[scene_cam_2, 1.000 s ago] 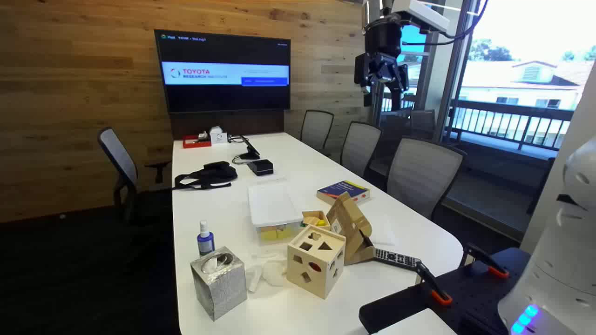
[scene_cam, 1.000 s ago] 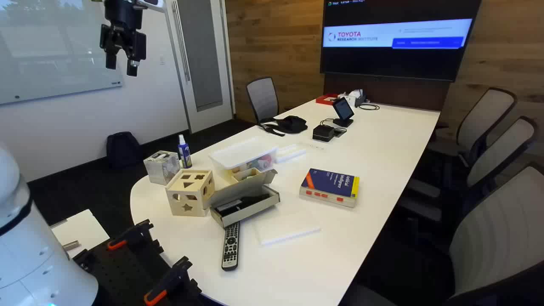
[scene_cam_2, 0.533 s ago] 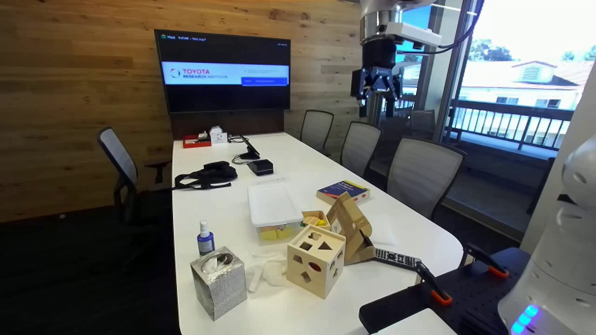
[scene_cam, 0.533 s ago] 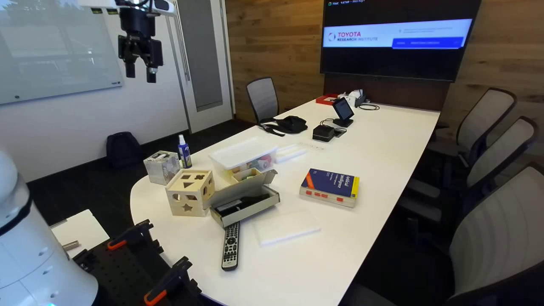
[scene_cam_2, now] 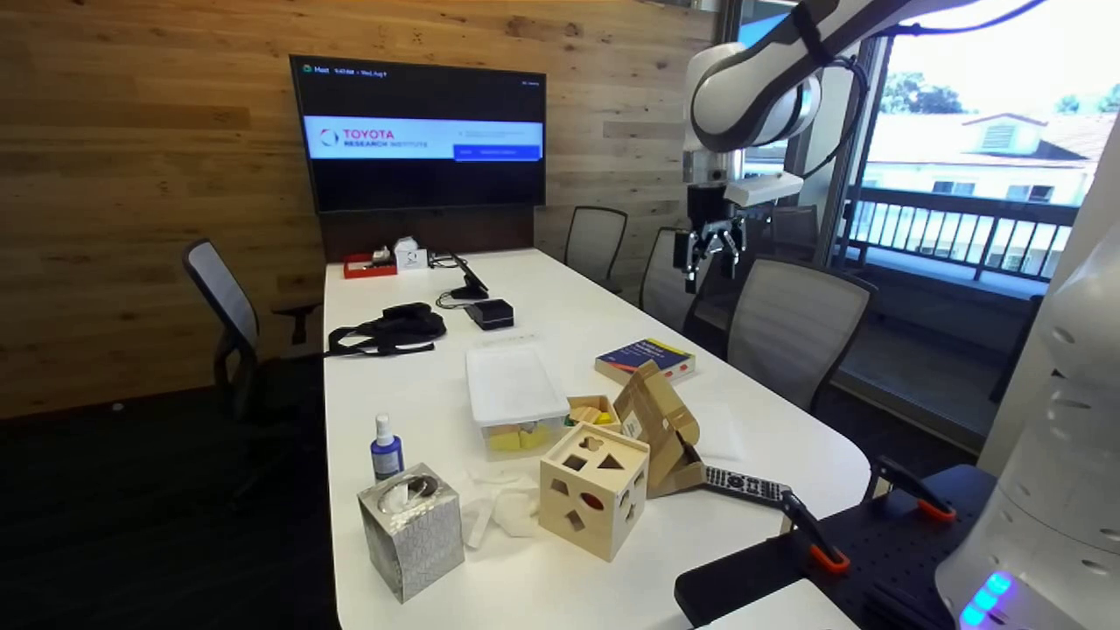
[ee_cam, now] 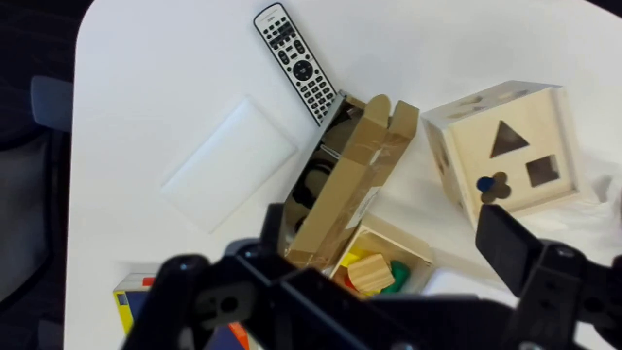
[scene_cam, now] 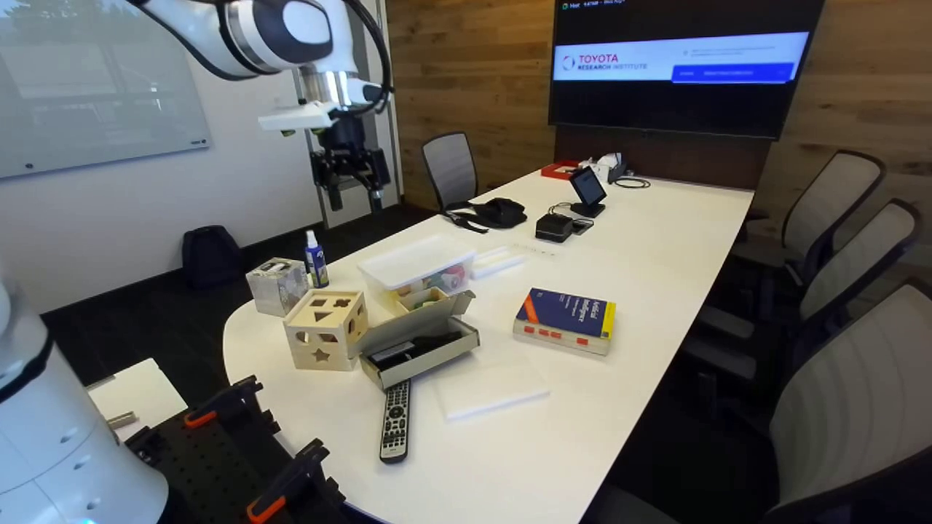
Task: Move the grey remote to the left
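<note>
The grey remote [scene_cam: 394, 426] with black buttons lies flat on the white table near its rounded end. It also shows in an exterior view [scene_cam_2: 744, 486] and at the top of the wrist view [ee_cam: 302, 68]. One end of it meets the open cardboard box [scene_cam: 422, 356], which partly hides that end in an exterior view. My gripper [scene_cam: 356, 201] is open and empty, high above the table. It also hangs in the air in an exterior view [scene_cam_2: 710, 276]. In the wrist view my open fingers [ee_cam: 381, 218] frame the box and a small wooden tray, with the remote beyond them.
A wooden shape-sorter cube [scene_cam: 325, 331], a tissue box [scene_cam: 277, 287], a spray bottle [scene_cam: 316, 260] and a lidded plastic bin [scene_cam: 419, 266] stand near the cardboard box. A thick book [scene_cam: 564, 320] and a flat white slab [scene_cam: 491, 393] lie on the table.
The arm has come down and reached further out over the table, and more of it shows in both exterior views. The gripper stays open. The remote and the other objects have not moved.
</note>
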Controlling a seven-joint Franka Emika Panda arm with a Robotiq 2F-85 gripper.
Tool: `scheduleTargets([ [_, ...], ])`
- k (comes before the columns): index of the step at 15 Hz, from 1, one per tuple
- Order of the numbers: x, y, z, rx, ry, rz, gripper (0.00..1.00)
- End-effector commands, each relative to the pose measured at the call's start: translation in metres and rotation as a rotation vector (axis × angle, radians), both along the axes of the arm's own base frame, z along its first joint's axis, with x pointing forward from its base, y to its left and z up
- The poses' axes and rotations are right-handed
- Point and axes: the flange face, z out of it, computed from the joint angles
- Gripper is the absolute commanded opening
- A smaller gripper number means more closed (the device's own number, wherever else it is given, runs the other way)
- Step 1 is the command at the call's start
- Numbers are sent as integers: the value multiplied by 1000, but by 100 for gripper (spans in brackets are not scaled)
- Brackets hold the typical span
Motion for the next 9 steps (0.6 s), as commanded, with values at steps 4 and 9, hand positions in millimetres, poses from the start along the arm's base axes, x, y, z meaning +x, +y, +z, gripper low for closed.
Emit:
scheduleTargets([
  [4,0,-70,-133,14,107,57,100],
  [9,-13,-105,-240,45,210,7,100],
])
